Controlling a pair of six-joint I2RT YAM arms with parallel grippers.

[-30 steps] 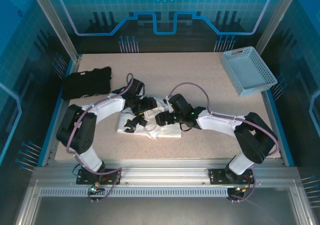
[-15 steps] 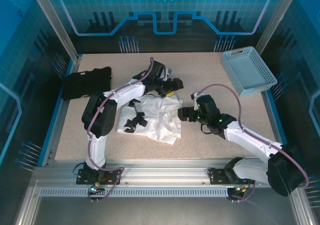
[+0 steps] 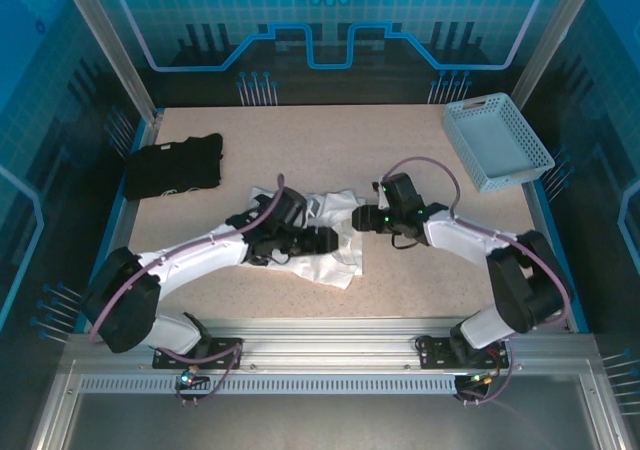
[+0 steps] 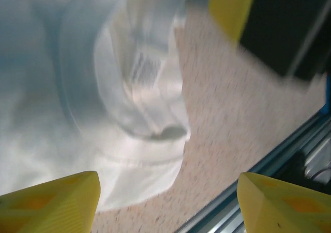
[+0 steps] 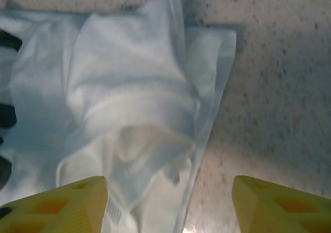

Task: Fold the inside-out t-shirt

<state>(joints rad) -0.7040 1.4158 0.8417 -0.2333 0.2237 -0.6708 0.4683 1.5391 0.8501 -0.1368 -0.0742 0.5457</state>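
The inside-out t-shirt (image 3: 338,257) lies crumpled and white in the middle of the table. My left gripper (image 3: 322,240) hovers low over its middle, coming in from the near left. In the left wrist view the shirt (image 4: 129,93) shows a printed label (image 4: 144,67), and its rounded hem lies between the yellow fingertips (image 4: 51,204) of the open left gripper (image 4: 168,204). My right gripper (image 3: 358,218) is at the shirt's right edge. In the right wrist view it (image 5: 168,207) is open above a folded flap of the shirt (image 5: 134,93), holding nothing.
A black folded garment (image 3: 172,165) lies at the back left. A pale blue basket (image 3: 497,140) stands at the back right. Bare speckled tabletop (image 3: 300,135) lies behind the shirt. The table's metal front rail (image 4: 269,165) runs close to the shirt's near edge.
The left arm swung back from the shirt's far edge and now reaches low over its middle. The right gripper moved up to the shirt's right edge, its jaws narrower.
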